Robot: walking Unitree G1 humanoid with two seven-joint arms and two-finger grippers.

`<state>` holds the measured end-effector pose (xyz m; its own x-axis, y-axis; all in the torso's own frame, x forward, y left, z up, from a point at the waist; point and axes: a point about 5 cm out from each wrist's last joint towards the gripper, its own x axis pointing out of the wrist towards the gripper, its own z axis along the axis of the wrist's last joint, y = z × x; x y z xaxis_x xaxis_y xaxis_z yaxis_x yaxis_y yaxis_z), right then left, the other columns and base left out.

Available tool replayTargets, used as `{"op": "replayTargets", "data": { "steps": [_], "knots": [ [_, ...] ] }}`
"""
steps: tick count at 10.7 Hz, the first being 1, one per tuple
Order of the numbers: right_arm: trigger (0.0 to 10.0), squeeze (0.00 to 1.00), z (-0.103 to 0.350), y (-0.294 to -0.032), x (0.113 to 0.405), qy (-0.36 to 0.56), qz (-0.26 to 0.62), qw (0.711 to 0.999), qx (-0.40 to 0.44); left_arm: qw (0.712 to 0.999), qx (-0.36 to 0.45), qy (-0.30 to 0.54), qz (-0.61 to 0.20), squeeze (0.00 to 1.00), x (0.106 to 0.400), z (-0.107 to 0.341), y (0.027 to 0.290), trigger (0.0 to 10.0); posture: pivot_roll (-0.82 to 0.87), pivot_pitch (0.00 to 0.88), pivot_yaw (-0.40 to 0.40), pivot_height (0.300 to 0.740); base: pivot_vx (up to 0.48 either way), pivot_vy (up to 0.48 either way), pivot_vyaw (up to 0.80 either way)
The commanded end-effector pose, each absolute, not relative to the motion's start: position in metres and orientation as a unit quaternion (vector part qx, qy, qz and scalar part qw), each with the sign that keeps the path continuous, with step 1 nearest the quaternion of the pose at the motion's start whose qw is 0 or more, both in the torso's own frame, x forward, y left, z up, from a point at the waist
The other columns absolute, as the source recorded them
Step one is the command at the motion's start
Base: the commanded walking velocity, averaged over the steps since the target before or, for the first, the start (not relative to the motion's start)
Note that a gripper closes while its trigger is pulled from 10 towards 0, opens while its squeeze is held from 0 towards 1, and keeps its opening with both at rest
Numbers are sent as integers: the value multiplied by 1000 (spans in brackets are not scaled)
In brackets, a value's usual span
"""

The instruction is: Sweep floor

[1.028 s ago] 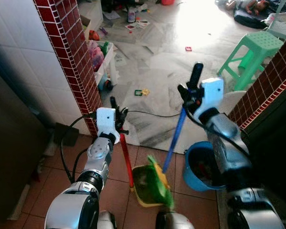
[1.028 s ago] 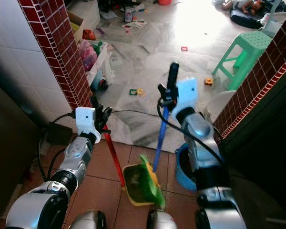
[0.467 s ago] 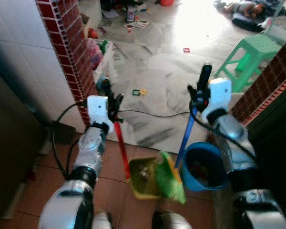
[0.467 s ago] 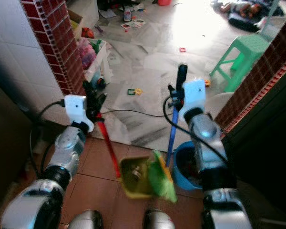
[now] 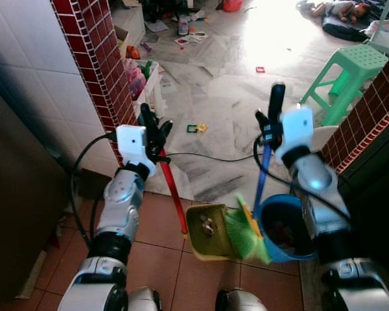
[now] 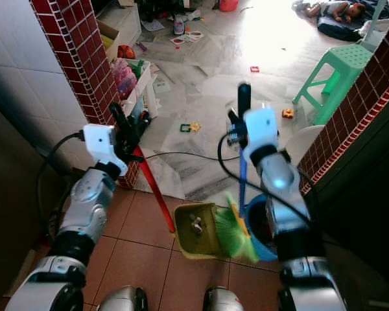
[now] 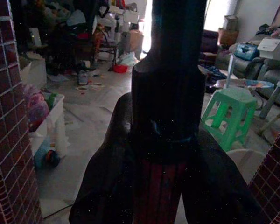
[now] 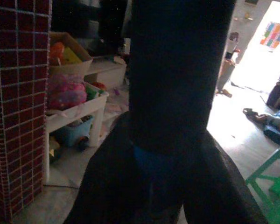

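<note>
My left gripper (image 5: 153,131) is shut on the top of a red handle (image 5: 173,191) that slants down to a yellow-green dustpan (image 5: 206,238) on the brown tiles. Small bits of rubbish (image 5: 207,225) lie in the pan. In the left wrist view the black fingers (image 7: 105,186) clasp the red handle (image 7: 159,193). My right gripper (image 5: 270,122) is shut on the black grip of a blue-handled broom (image 5: 262,180). Its green bristles (image 5: 246,234) sit between the pan and a blue bin (image 5: 273,246). The blue handle (image 8: 149,161) appears between the right fingers.
A red brick pillar (image 5: 94,65) stands at my left, and a second brick wall (image 5: 369,123) at my right. A black cable (image 5: 207,158) crosses the marble floor ahead. Farther off are a green stool (image 5: 347,68), a white toy bin (image 5: 146,81) and scattered toys (image 5: 196,128). A person lies at the far back (image 5: 340,8).
The view has shifted. The dustpan and broom head have come closer to the blue bin, and the bristles now lie against its rim. Both grippers keep their hold.
</note>
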<state>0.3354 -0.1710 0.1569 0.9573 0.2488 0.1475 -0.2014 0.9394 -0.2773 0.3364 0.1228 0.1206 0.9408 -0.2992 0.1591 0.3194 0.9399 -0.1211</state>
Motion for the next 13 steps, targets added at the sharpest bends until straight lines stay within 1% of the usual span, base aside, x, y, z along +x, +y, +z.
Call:
{"op": "replayTargets", "data": {
  "steps": [1, 3, 4, 5, 8, 10, 11, 13],
  "knots": [
    [10000, 0, 161, -170, 333, -105, 105, 977, -152, 978, -80, -108, -162, 0, 338, 139, 125, 10000, -59, 0, 8, 740, 0, 0, 0],
    [10000, 0, 153, -169, 324, -104, 32, 989, -103, 976, -93, -104, -166, 0, 330, 143, 126, 10000, -50, 0, -14, 740, 0, 0, 0],
    [10000, 0, 152, -171, 321, -113, 9, 988, -106, 974, -96, -99, -179, 0, 326, 143, 122, 10000, -55, 0, -11, 740, 0, 300, 0],
    [10000, 0, 151, -172, 320, -110, -7, 988, -109, 973, -98, -93, -188, 0, 323, 142, 118, 10000, -55, 0, -10, 740, 0, 375, -800],
    [10000, 0, 148, -171, 318, -106, -14, 988, -111, 971, -98, -82, -200, 0, 322, 144, 113, 10000, -67, 0, -3, 740, 0, 480, -712],
    [10000, 0, 145, -169, 319, -99, -14, 989, -109, 972, -98, -77, -198, 0, 321, 144, 114, 10000, -61, 0, -1, 740, 0, 360, -466],
    [10000, 0, 144, -169, 319, -97, -15, 989, -108, 973, -96, -74, -198, 0, 320, 143, 114, 10000, -57, 0, 0, 740, 0, 255, -413],
    [10000, 0, 142, -170, 320, -93, -20, 990, -108, 973, -90, -75, -197, 0, 319, 145, 115, 10000, -52, 0, -1, 740, 0, 0, -203]
  ]
}}
